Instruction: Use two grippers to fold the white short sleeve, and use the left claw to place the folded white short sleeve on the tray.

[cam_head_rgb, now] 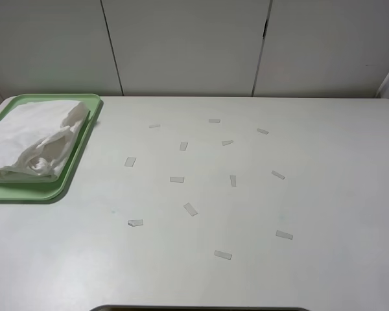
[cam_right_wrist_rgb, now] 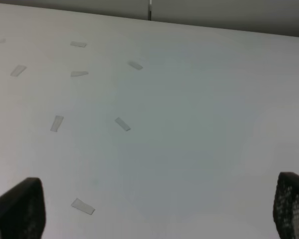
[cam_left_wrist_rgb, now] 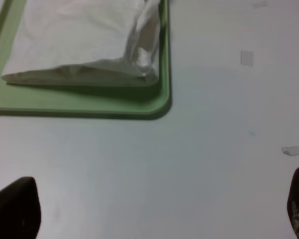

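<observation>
Lying folded on tray — white short sleeve; both hands wide apart, empty.

A soft white cloth short-sleeved shirt lies folded into a rumpled, roughly rectangular bundle inside a flat pale green plastic tray with rounded corners and a low rim, at the table's far left edge.

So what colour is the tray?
Pale green tray, clearest in the exterior high view.
</observation>
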You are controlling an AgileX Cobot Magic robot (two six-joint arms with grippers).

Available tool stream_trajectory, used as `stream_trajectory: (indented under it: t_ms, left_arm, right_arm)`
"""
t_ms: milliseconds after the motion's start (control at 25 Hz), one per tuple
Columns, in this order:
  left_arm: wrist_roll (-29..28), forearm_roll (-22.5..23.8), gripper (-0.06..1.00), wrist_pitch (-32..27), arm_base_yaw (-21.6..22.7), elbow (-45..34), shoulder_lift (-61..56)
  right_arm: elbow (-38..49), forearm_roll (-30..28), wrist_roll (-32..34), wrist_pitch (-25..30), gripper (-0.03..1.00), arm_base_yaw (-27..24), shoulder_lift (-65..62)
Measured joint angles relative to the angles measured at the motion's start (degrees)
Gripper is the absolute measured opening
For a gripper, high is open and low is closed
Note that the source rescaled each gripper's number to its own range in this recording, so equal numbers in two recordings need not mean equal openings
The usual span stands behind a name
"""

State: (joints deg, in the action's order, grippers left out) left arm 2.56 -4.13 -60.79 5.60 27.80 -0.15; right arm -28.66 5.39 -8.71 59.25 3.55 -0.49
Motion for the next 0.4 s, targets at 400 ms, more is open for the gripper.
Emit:
stream_trajectory:
  t_ms: [400]
  left_arm:
    - [0.0, 0.1, 1.0, 0.4, -6.7, 0.0, 0.0]
  right_arm:
    - [0.0, 0.0, 0.0, 0.0, 1.0, 0.0, 0.0]
